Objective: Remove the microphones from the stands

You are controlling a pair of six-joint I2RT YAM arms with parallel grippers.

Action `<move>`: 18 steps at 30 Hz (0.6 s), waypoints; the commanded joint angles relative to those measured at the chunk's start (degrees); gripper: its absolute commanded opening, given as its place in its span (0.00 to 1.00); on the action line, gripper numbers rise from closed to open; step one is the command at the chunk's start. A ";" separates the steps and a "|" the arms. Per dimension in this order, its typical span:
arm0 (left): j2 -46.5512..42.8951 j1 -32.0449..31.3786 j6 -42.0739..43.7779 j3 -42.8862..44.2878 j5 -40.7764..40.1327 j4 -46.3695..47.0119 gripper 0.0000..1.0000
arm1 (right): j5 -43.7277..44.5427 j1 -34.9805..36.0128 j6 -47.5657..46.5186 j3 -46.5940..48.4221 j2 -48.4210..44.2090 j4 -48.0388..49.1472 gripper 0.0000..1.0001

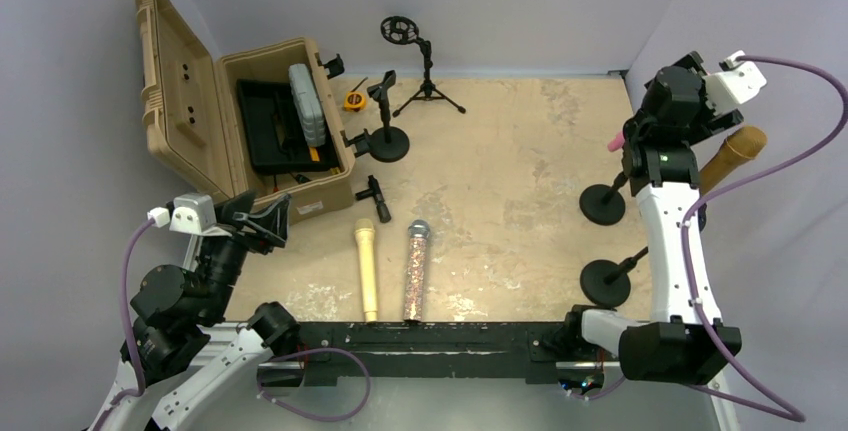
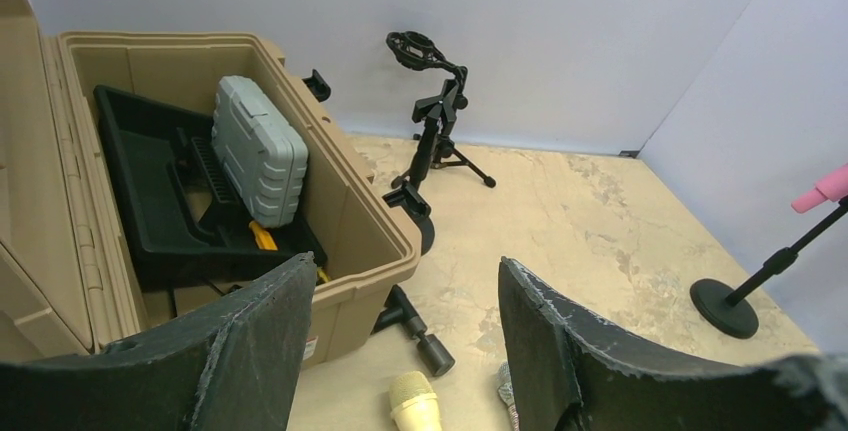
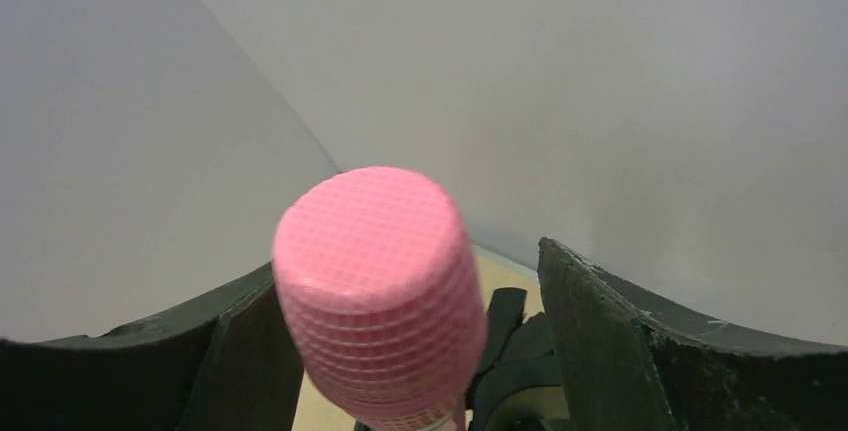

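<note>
Right gripper (image 3: 410, 351): fingers spread wide, closed on nothing. The pink microphone (image 3: 375, 291) sits between them, mounted on its stand (image 1: 603, 204) at the 3 o'clock edge of the table (image 1: 520, 151). Its head is nearer the 9 o'clock finger (image 3: 235, 336); cannot tell if they touch. Grille: fine pink mesh, rounded, flat-topped. Fingers: matte black, ragged-edged. Stand: thin black rod, round base. Left gripper (image 2: 400, 351): wide open, empty.
</note>
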 commanded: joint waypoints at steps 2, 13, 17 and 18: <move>0.63 -0.38 1.16 1.25 -0.87 0.89 0.65 | -6.87 -0.02 -5.14 -1.04 0.90 7.14 0.66; 3.76 -0.42 1.52 1.01 -0.90 0.86 0.65 | -32.65 0.43 -14.65 -4.62 -6.43 16.93 0.10; 6.04 -0.43 1.70 1.04 -0.31 0.80 0.66 | -49.80 1.45 -16.50 -5.81 -8.81 21.05 0.06; 6.63 -0.39 1.84 0.99 -0.22 0.81 0.66 | -53.38 1.63 -16.80 -5.91 -8.75 21.74 0.05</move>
